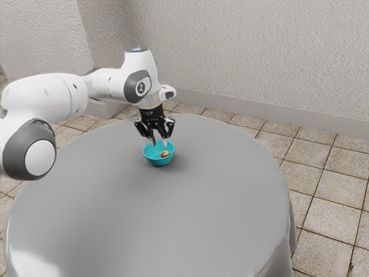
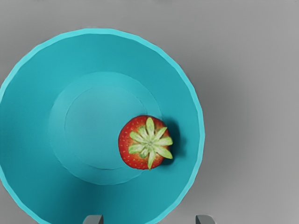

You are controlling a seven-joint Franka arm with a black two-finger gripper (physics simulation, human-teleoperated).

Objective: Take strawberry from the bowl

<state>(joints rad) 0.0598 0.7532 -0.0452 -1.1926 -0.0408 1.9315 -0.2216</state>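
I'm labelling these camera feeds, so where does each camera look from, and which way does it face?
Exterior view: beside my arm, above table height, looking down across the table toward the wall; much of my arm and my open gripper show.
Wrist view: on my hand, looking down into the blue bowl; both fingertips show at the lower edge.
Shared: the bowl, the strawberry and some grey tabletop.

Exterior view slants down from beside the arm [image 1: 63,98], afar; wrist view, steeply, close; both show the bowl [image 1: 157,161].
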